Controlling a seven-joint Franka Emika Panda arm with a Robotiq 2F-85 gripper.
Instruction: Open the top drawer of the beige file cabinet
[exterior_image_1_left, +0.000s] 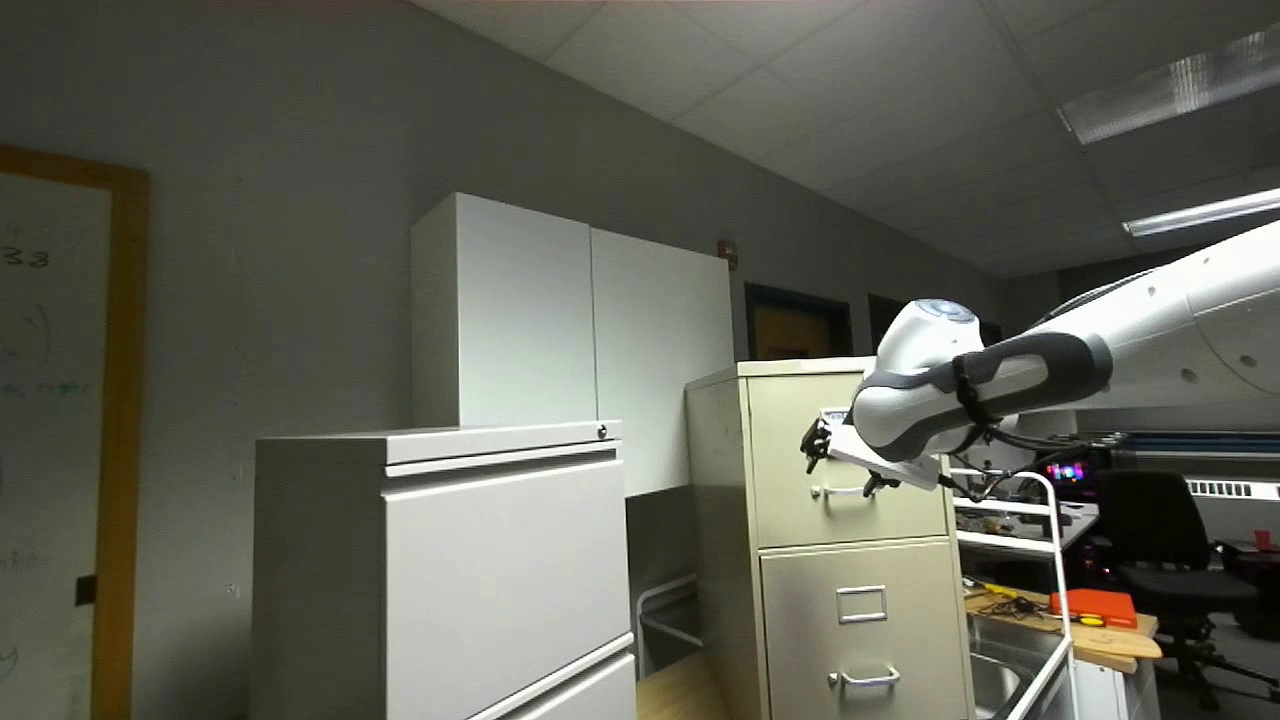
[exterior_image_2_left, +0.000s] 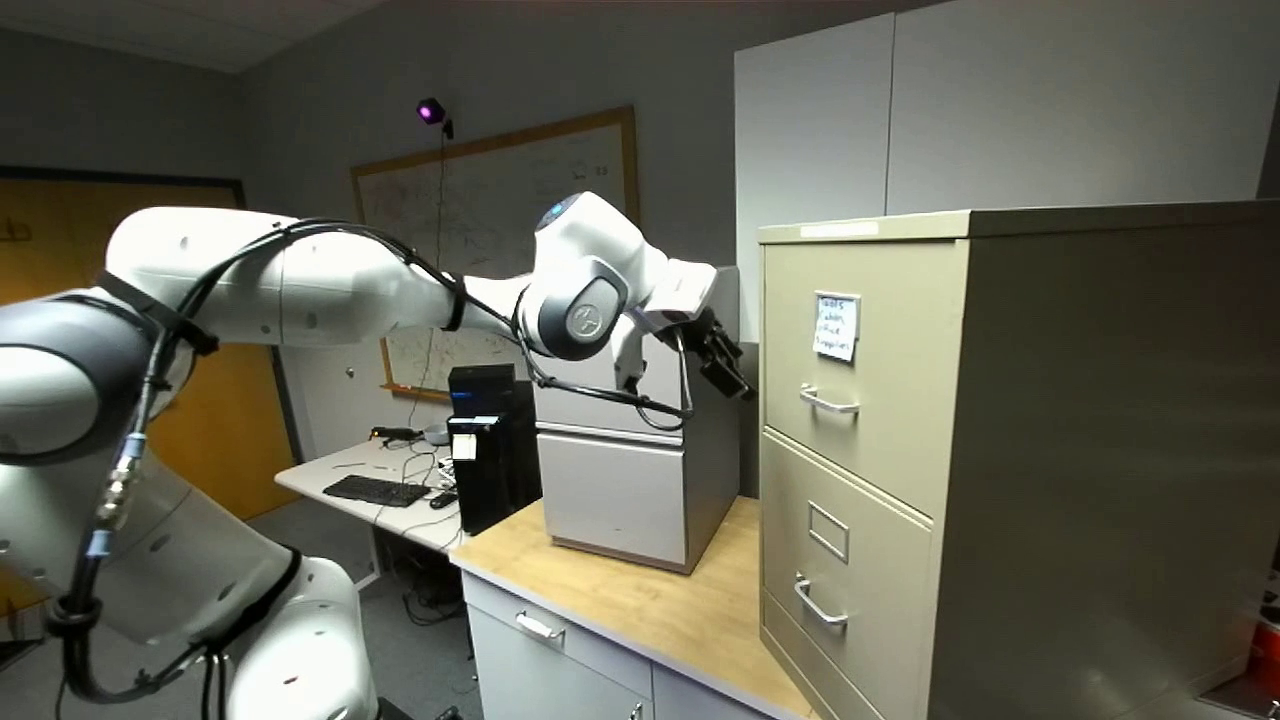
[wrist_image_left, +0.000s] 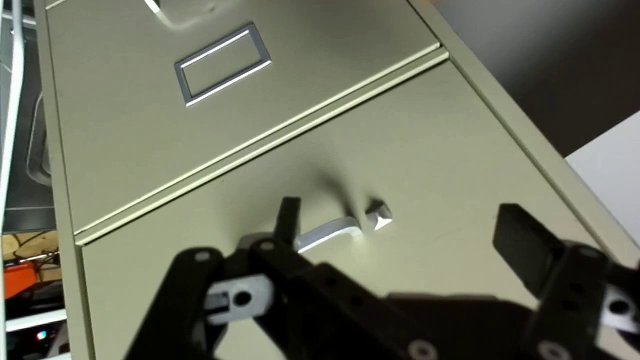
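Top drawer: ahead of the gripper, its front flush in the beige file cabinet, so the pull has yet to happen.
Handle: just ahead of the gripper; a finger overlaps its end in the wrist view, but an exterior view shows the gripper apart from the drawer front, so I judge there is no contact.
Fingers: spread wide with nothing held between them, presumably so the handle can enter the gap.
Roll: the fingers part roughly along the handle, which seems to suit hooking it or closing over its ends (a pinch across would likely need more turning).
Small knob: beside the handle, ahead of the gap; perhaps a latch to be worked first.
Card: higher than the fingers, out of a grasp's way.
Lower drawer: below the gripper, though it fills the top of the wrist view.
Arm: behind the gripper, on the drawer's front side, which should leave a backward pull free.
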